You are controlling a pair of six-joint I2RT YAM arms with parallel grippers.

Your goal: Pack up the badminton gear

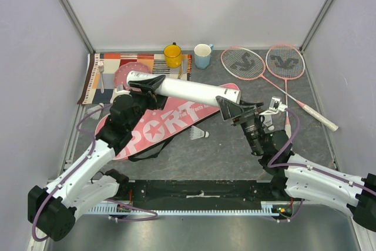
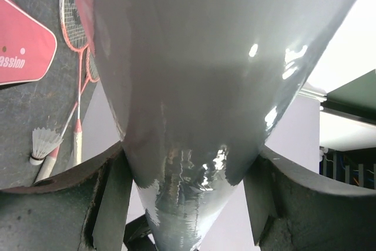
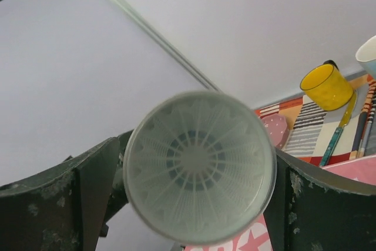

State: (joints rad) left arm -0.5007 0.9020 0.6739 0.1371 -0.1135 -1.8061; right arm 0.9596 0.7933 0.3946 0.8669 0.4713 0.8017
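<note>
Badminton gear lies across the grey desk (image 1: 223,151), and the long white tube (image 1: 188,91) slants through the middle of the top view, over the upper edge of the pink bag (image 1: 158,124) with SPORT lettering. The left claw (image 1: 150,82) is pinching the tube near its left end; in the left wrist view the tube fills the space between the two fingers (image 2: 108,204). The right claw (image 1: 232,107) meets the tube's right end, and in the right wrist view the round, ribbed end sits between the fingers (image 3: 88,198) but they are still open, so it is not clamped on the tube yet. One shuttlecock (image 1: 198,134) lies on the desk just below the bag's right tip. Another shuttlecock (image 2: 44,144) shows in the left wrist view beside a racket handle. Two pink rackets (image 1: 244,62) lie crossed at the upper right. A yellow mug (image 1: 173,56) and a blue mug (image 1: 202,56) stand at the back, with a pink plate (image 1: 126,74) on a striped mat (image 1: 117,62) at the upper left.
</note>
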